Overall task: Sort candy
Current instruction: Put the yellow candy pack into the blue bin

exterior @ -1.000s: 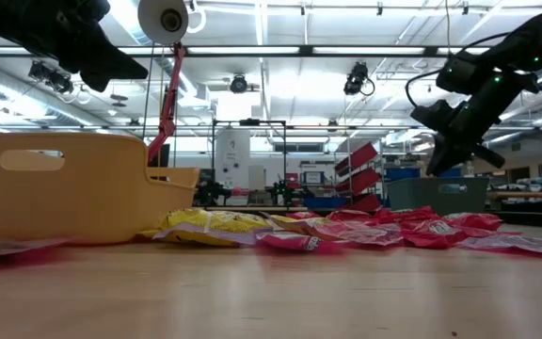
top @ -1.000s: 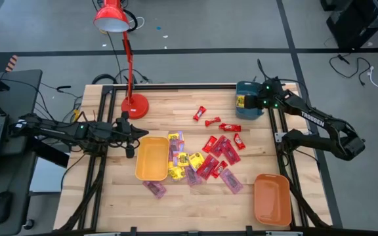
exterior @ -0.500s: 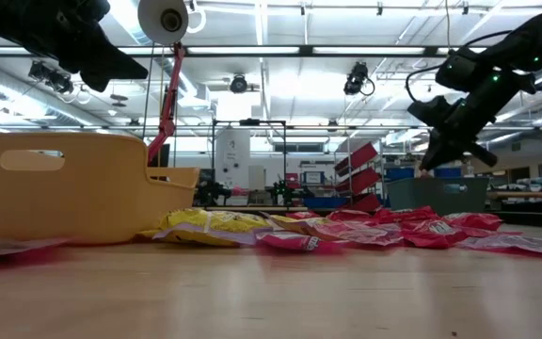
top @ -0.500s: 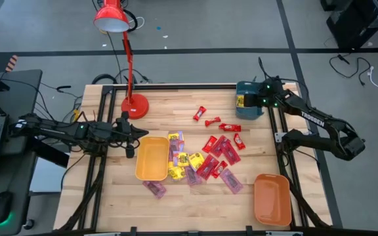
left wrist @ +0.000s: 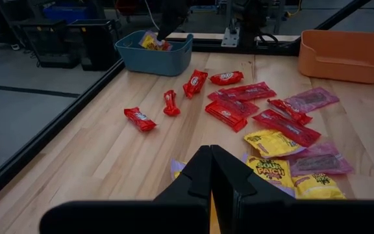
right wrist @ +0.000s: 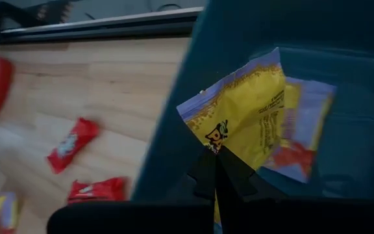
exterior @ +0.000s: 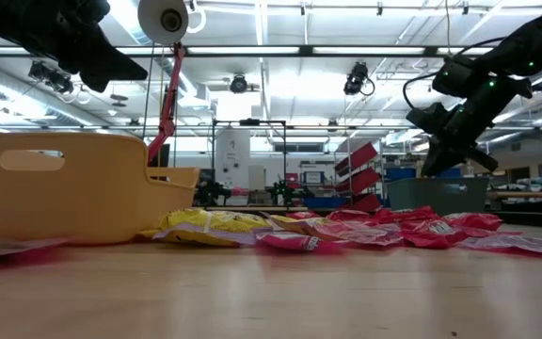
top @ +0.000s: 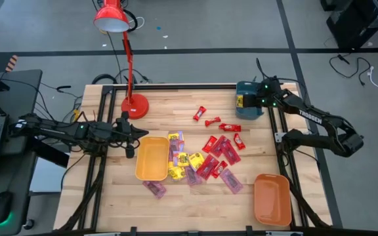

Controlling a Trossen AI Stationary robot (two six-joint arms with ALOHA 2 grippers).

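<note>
— Upper right of the high view: what moved?
— The right gripper (top: pixel 260 99), fingers pinching a yellow packet (right wrist: pixel 249 120), edged over the teal tray (top: pixel 248 113); delivery looks imminent. The left gripper (top: pixel 131 136), pressed together, waits beside the pile.

The middle of the table (top: pixel 110 177) is crowded by a spread of candy (top: pixel 202 160) lying flat between the yellow tray (top: pixel 151 158) and the orange tray (top: pixel 272 198), so little bare wood is left there, while open board is found along the near edge and on the left side. The far left corner is blocked by the red lamp (top: pixel 128 78), whose stem and shade rise over the table. The far right corner is taken up by the teal tray (top: pixel 248 109), over which the right gripper (top: pixel 258 101) is held, and the left gripper (top: pixel 131 136) is parked just beside the yellow tray.
</note>
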